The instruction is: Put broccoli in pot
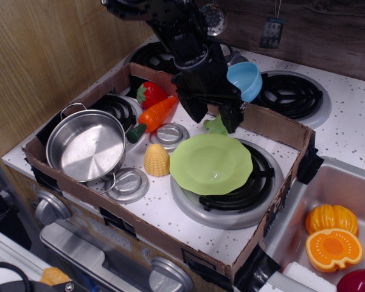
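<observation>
The broccoli [216,126] is a small pale green lumpy toy on the white stove top, just behind the light-green plate [211,163]. My black gripper [213,116] hangs right over it, fingers spread to either side, open; it hides part of the floret. The shiny steel pot [85,146] with wire loop handles stands empty on the front-left burner, well to the left of the gripper.
A carrot [155,114], a strawberry-like red toy [149,93] and a corn cob [156,160] lie between pot and broccoli. A cardboard wall [274,125] rings the stove. A blue bowl [246,79] sits behind it. Orange pumpkin halves [332,237] lie in the sink.
</observation>
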Available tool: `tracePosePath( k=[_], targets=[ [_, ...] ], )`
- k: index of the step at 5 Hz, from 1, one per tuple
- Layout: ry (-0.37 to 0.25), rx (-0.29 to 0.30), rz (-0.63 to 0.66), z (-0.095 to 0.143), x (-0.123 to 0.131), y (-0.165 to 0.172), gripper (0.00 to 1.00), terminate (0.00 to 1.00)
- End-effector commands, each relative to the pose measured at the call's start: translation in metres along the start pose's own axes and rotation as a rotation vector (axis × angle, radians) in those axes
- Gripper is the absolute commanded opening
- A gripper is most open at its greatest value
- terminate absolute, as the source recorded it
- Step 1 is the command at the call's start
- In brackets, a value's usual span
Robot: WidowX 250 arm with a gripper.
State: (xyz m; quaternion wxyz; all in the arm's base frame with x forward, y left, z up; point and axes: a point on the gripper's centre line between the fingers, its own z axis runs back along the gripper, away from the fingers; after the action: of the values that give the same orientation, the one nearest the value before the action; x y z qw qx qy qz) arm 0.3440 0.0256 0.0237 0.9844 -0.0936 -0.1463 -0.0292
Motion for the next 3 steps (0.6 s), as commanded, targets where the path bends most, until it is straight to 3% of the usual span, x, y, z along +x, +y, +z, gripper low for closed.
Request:
tracePosePath(
  k=[1, 2, 3],
  targets=[
    [-0.034, -0.012, -0.024, -0.0068, 0.0231, -0.0025, 1.0, 0.0],
    [-0.037, -0.022, -0.029, -0.0121, 0.0262, -0.0012, 1.0, 0.0],
    [-0.042, -0.01, -0.037, -0.0121, 0.0249, -0.0018, 0.0, 0.0]
  ],
)
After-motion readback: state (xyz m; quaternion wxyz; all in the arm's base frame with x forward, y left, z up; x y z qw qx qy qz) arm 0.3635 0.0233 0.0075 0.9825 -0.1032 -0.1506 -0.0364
